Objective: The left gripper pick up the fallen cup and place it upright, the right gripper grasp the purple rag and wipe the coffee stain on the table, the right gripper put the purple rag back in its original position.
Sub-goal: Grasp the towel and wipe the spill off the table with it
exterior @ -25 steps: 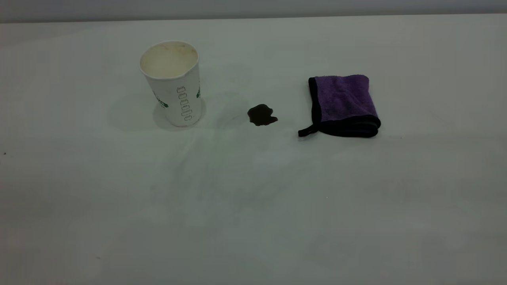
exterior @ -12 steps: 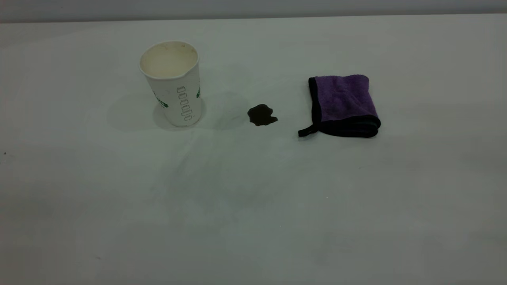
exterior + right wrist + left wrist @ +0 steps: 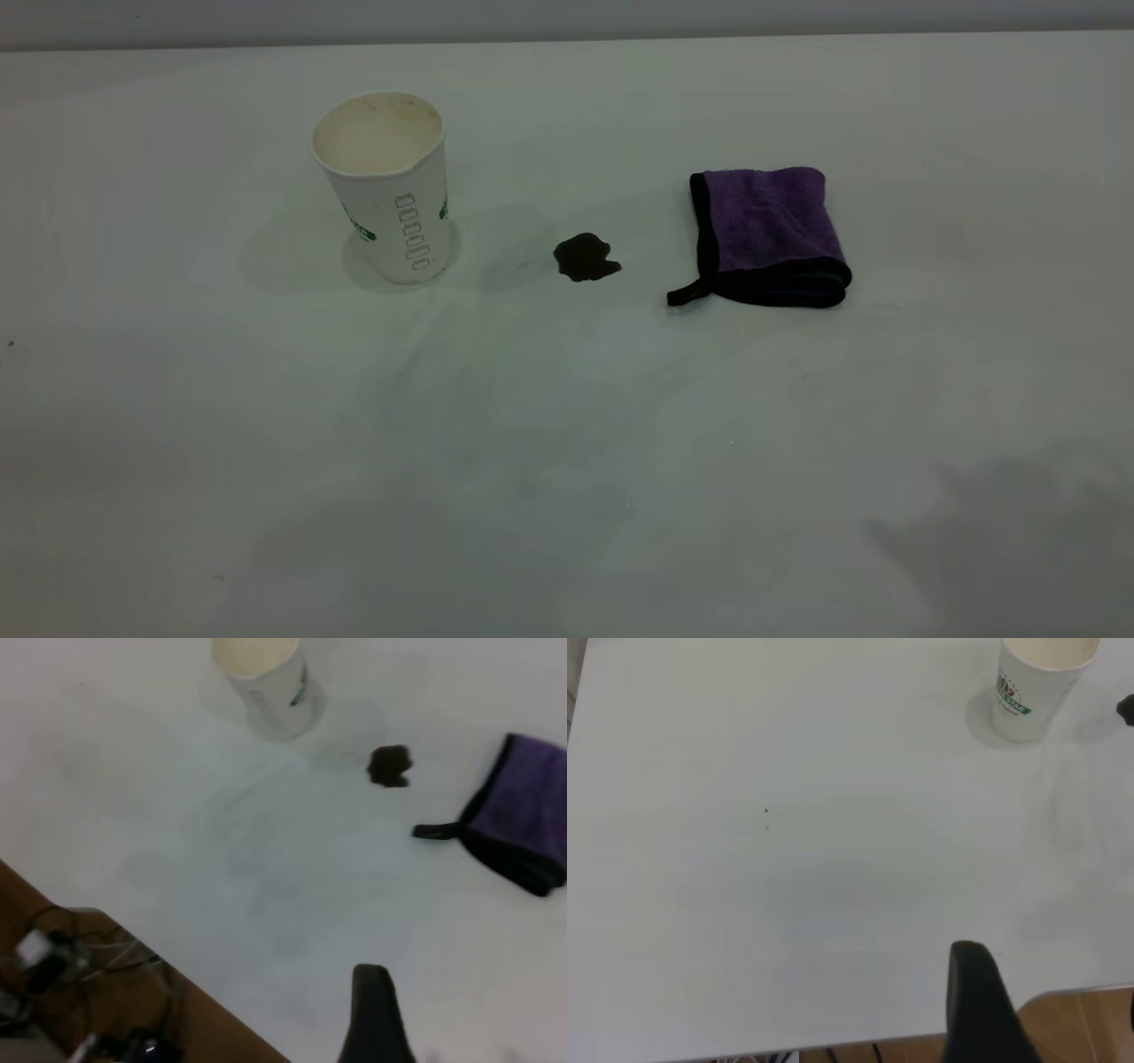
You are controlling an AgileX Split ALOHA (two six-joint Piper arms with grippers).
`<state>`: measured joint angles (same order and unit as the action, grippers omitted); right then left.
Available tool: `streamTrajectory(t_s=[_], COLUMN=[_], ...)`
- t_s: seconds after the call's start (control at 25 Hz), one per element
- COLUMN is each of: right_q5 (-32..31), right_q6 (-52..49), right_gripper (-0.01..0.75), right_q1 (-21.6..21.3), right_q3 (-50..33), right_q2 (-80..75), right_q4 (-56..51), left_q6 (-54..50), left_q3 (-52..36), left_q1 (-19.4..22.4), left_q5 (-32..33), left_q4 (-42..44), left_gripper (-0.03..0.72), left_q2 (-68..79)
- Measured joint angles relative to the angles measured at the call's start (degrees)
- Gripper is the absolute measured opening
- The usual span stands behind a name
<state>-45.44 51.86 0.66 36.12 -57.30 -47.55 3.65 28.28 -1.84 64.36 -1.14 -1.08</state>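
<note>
One cup [image 3: 383, 186] stands upright toward the table's [image 3: 567, 461] far left; one stain [image 3: 585, 258] lies between it and one rag [image 3: 769, 236], folded, far right. My grippers hang off the near edge; both stand open

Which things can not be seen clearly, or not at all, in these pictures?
- Left claw: left wrist view, only one dark finger shows, the rest cut off by the edge. Absent from the exterior view.
- Right claw: right wrist view, the same.
- Cup: the logo band shows only in part in the exterior view; its print is only partly readable in the left wrist view, unreadable in the right.
- Purple rag: cut by the edge in the right wrist view.
- Coffee stain: mostly cut off in the left wrist view.
</note>
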Motion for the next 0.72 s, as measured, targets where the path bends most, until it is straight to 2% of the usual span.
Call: streamTrajectory(t_s=[0.16, 0.32, 0.4, 0.56, 0.72], right_q5=[6.8, 17.8, 22.0, 23.5, 21.6], right_q6=[6.7, 7.4, 6.5, 3.2, -3.7], right_gripper=[0.584, 0.584, 0.584, 0.584, 0.584], right_q1=[3.8, 10.8, 12.7, 13.6, 13.7], right_q3=[0.0, 0.5, 2.0, 8.0, 16.8], right_q2=[-13.6, -26.3, -32.4, -44.1, -53.1], right_q4=[-4.1, -4.9, -4.7, -2.5, 3.9], left_q6=[0.0, 0.0, 0.0, 0.0, 0.0], left_q3=[0.0, 0.0, 0.0, 0.0, 0.0], left_q1=[0.0, 0.0, 0.0, 0.0, 0.0], left_q5=[0.0, 0.0, 0.0, 0.0, 0.0], left_q4=[0.0, 0.0, 0.0, 0.0, 0.0], left_gripper=[0.47, 0.47, 0.47, 0.47, 0.47], left_q2=[0.0, 0.0, 0.0, 0.0, 0.0])
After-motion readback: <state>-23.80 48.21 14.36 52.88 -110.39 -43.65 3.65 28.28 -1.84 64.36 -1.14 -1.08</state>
